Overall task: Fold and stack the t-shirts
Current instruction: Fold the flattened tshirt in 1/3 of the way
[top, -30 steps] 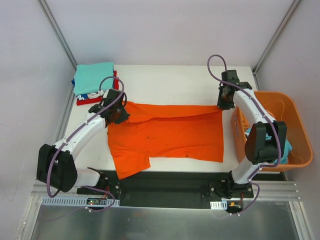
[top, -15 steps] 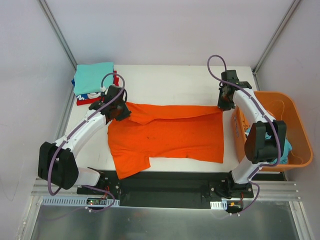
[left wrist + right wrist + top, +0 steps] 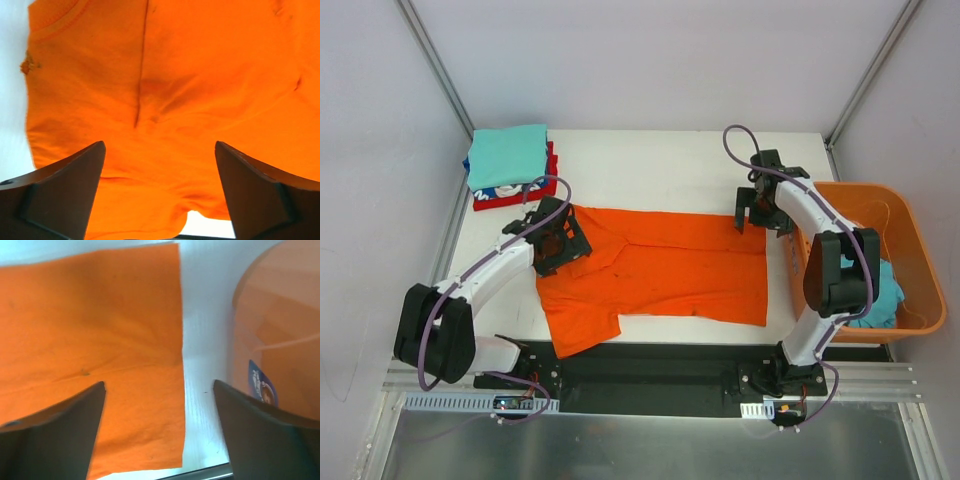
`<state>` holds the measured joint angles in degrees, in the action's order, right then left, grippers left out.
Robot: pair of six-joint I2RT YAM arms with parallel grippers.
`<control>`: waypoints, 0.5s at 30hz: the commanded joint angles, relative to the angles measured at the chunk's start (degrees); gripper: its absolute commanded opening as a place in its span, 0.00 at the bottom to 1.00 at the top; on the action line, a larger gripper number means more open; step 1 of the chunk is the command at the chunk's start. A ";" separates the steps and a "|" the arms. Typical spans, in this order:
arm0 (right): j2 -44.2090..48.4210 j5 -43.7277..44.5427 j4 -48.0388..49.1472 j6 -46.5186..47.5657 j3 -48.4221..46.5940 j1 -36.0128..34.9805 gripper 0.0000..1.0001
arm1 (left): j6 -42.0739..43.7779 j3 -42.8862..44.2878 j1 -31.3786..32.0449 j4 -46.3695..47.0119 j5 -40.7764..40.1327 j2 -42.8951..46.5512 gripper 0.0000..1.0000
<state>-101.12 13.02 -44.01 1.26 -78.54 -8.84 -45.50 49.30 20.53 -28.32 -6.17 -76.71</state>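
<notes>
A bright orange t-shirt [image 3: 660, 270] lies spread flat on the white table [image 3: 650, 165], one sleeve reaching toward the near left. My left gripper [image 3: 560, 238] hangs open over its far-left shoulder; the left wrist view is filled with orange cloth [image 3: 200, 75] below the open left gripper [image 3: 160, 145], nothing between the fingers. My right gripper [image 3: 752, 212] stands open above the far-right corner; there the shirt's straight edge [image 3: 90, 315] and bare table lie under the open right gripper [image 3: 159, 384]. A folded stack with a teal t-shirt [image 3: 508, 155] on top sits far left.
An orange plastic basket [image 3: 910, 240] stands off the table's right edge with a teal t-shirt [image 3: 882, 300] inside; its wall [image 3: 280, 330] shows close beside the right gripper. Red [image 3: 482, 204] and blue-and-white [image 3: 496, 190] cloth shows under the stack's teal shirt.
Both grippers have opened and let go of the orange shirt's folded-over edge, which now lies flat. The right gripper has shifted slightly nearer, the left too.
</notes>
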 commanded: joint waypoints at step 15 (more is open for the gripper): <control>-5.20 -9.68 3.05 1.03 -6.00 -5.57 0.97 | 8.41 25.83 -1.28 -1.04 7.74 -21.62 0.99</control>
<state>-101.16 5.19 -42.35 2.57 -81.84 -14.57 -40.18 69.80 20.47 -28.34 -3.09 -89.14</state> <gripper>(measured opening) 0.966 0.992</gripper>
